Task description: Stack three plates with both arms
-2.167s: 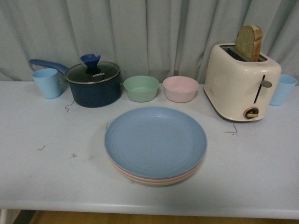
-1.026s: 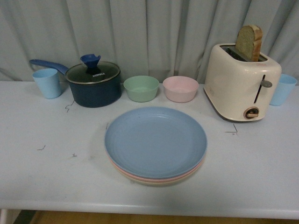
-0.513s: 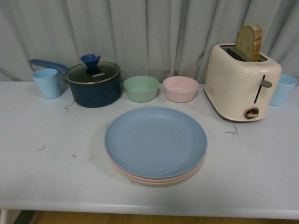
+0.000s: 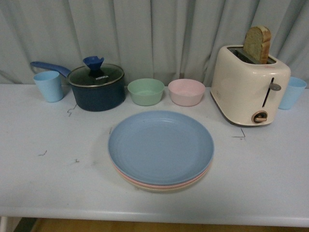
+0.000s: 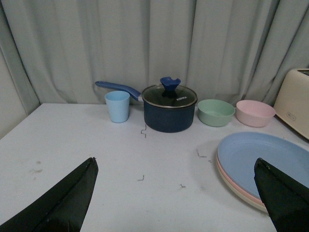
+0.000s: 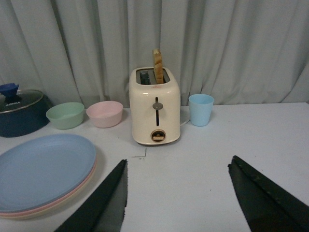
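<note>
Three plates lie stacked at the middle of the table: the light blue plate on top, the pink plate's rim under it, the beige plate's rim at the bottom. Neither arm shows in the front view. In the left wrist view my left gripper is open over bare table, its fingers wide apart, with the plate stack beside its one finger. My right gripper is open too and holds nothing; the stack lies off to its side, the toaster ahead.
Along the back stand a light blue cup, a dark blue lidded pot, a green bowl, a pink bowl, a cream toaster with a bread slice, and another blue cup. A grey curtain hangs behind.
</note>
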`<state>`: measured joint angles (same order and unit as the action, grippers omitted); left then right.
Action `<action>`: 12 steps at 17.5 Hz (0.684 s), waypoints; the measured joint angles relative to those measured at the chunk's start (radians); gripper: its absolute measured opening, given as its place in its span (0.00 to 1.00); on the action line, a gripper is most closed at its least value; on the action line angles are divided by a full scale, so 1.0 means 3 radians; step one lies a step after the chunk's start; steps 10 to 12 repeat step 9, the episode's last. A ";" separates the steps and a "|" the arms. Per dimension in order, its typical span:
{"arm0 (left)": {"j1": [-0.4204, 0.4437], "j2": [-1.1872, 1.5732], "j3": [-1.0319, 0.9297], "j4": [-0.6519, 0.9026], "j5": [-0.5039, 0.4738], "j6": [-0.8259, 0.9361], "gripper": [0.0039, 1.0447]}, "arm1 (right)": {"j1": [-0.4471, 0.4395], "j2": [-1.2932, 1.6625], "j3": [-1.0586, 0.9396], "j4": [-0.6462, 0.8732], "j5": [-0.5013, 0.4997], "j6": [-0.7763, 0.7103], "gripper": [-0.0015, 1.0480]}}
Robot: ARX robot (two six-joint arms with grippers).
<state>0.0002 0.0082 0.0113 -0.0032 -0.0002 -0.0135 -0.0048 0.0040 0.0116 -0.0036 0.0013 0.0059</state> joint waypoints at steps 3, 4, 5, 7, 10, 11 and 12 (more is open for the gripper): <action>0.0000 -0.0001 0.0000 0.0000 0.0000 0.0000 0.94 | 0.0000 0.0000 0.0000 0.0000 0.0000 0.0000 0.72; 0.0000 -0.0001 0.0000 0.0000 0.0000 0.0000 0.94 | 0.0000 0.0000 0.0000 -0.0001 -0.0001 0.0000 0.75; 0.0000 -0.0001 0.0000 0.0000 0.0000 0.0000 0.94 | 0.0000 0.0000 0.0000 0.0000 -0.0001 0.0000 0.77; 0.0000 -0.0001 0.0000 0.0000 0.0000 0.0000 0.94 | 0.0000 0.0000 0.0000 0.0000 -0.0001 0.0000 0.91; 0.0000 -0.0001 0.0000 0.0000 0.0000 0.0000 0.94 | 0.0000 0.0000 0.0000 0.0000 0.0000 0.0000 0.93; 0.0000 -0.0001 0.0000 0.0000 0.0000 0.0000 0.94 | 0.0000 0.0000 0.0000 0.0000 0.0000 0.0000 0.93; 0.0000 -0.0001 0.0000 0.0000 0.0000 0.0000 0.94 | 0.0000 0.0000 0.0000 0.0000 0.0000 0.0000 0.93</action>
